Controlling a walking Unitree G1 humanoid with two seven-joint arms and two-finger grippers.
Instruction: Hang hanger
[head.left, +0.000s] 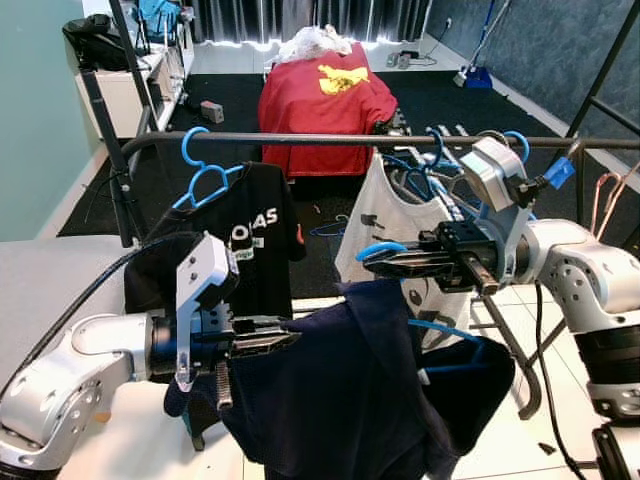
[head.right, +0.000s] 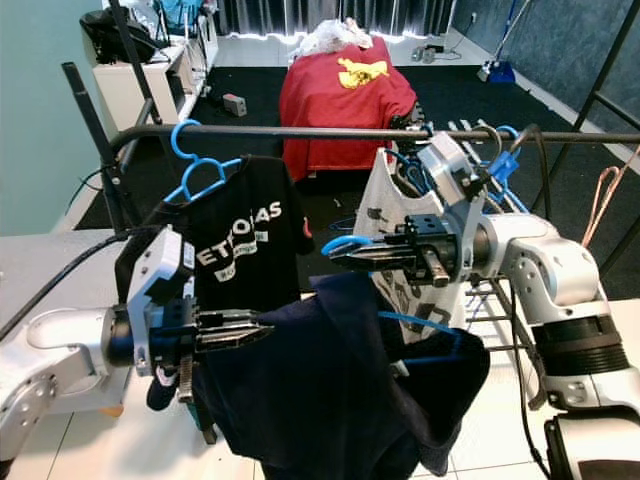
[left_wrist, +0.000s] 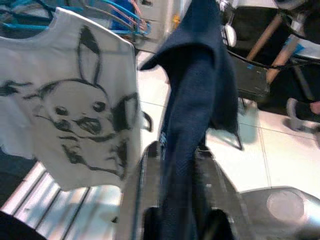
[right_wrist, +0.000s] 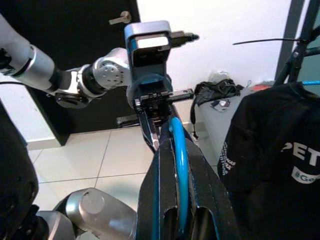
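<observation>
The blue plastic hanger (head.left: 385, 248) carrying a dark navy garment (head.left: 350, 390) sits at centre frame, below the black metal clothes rail (head.left: 330, 140) that crosses the upper half. Its curved hook is pinched between the closed fingers of the right gripper (head.left: 385, 260); the hook end points toward frame left, and the hanger's long axis slopes down toward lower right, where a blue arm shows near the cloth's edge. The left gripper (head.left: 275, 343), at lower left, is clamped on a fold of the navy cloth.

The step in hand looks like pulling the garment straight on the hanger. Next, the hook likely needs raising above the bar, into the gap between the black printed T-shirt (head.left: 255, 235) and the white cartoon-print shirt (head.left: 395, 215), then lowering.
</observation>
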